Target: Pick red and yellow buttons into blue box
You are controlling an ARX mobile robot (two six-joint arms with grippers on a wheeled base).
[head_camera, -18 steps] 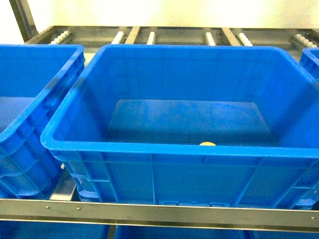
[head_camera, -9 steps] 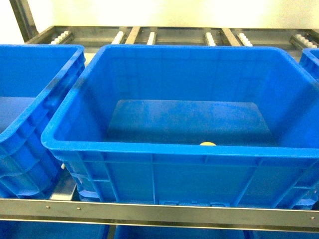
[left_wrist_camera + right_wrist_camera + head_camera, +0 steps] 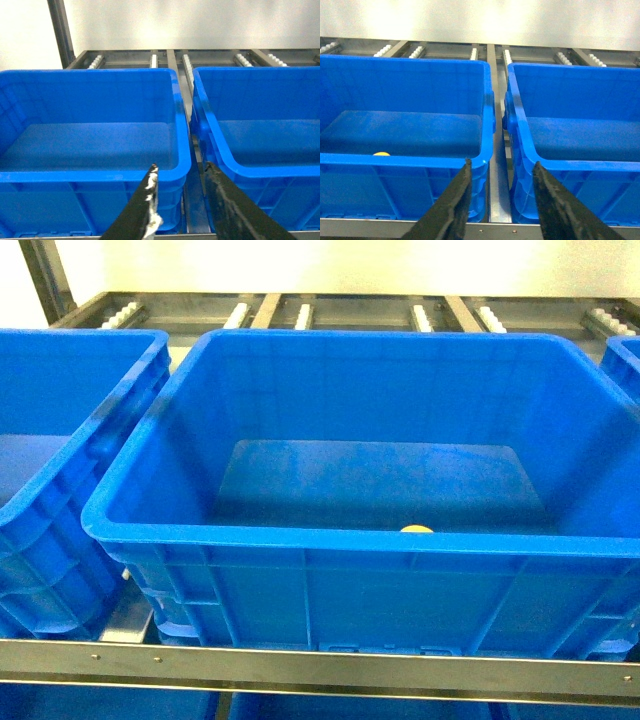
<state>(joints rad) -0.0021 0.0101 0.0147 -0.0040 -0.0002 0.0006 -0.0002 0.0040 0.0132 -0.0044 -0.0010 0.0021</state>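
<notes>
One yellow button (image 3: 416,529) in blue box (image 3: 300,545), orientation hidden; both pincers (image 3: 179,172) (image 3: 501,170) partly open, empty.

Almost nothing differs across the head views. The blue box (image 3: 300,540) shows only the faintest wobble of its near left corner in the frame, sitting a touch lower and further left than half a second ago. The yellow cap (image 3: 416,529) shows no shift.

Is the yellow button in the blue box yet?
In. Its yellow button cap peeks above the near rim of the blue box, on the floor inside; the right wrist view shows it too.
</notes>
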